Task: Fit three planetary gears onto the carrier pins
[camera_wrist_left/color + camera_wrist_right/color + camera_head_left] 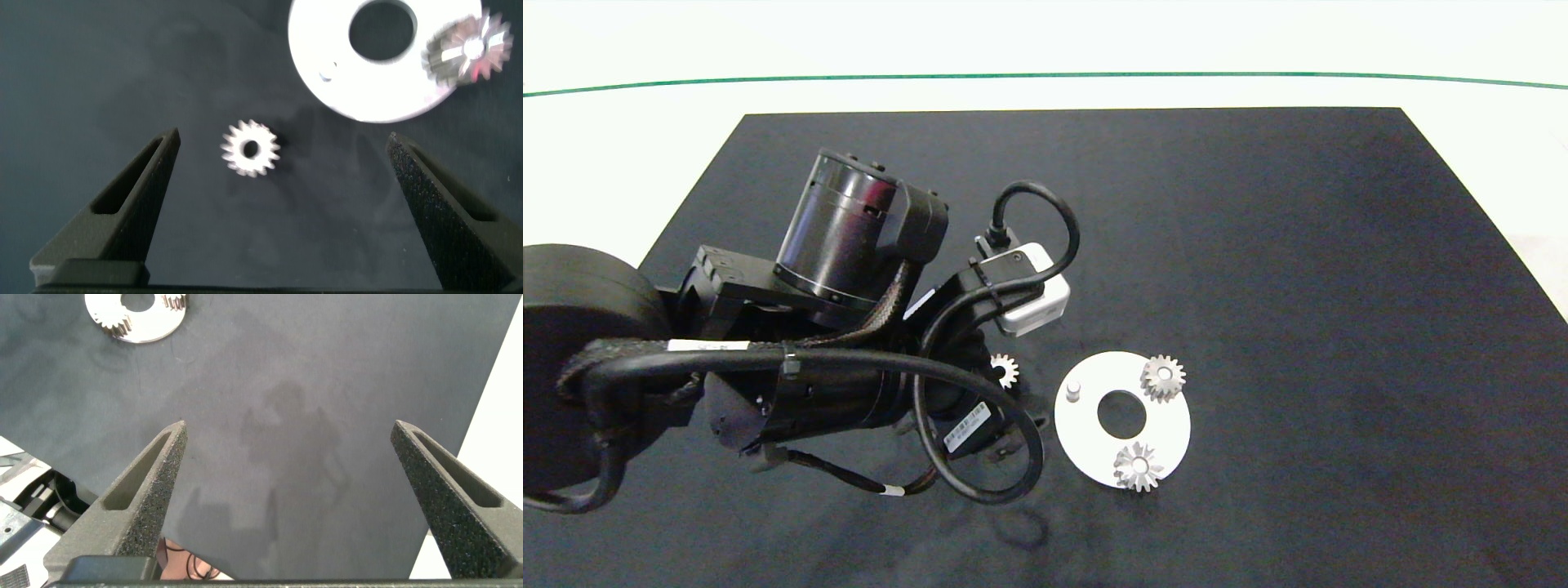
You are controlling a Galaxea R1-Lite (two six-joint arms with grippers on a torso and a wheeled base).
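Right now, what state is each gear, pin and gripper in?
Loose gear: flat on the black mat, beside the white disc, not on a pin.
Far gear: seated on the disc.
Near gear: seated at the disc's rim.
Bare pin: upright, empty.
Left gripper: open above the loose gear.
Right gripper: open, empty, off to the side over the mat.

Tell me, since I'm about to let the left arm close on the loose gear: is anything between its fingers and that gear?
Nothing visible. The loose gear lies alone on the black mat, between the open left gripper fingers, apart from the white disc.
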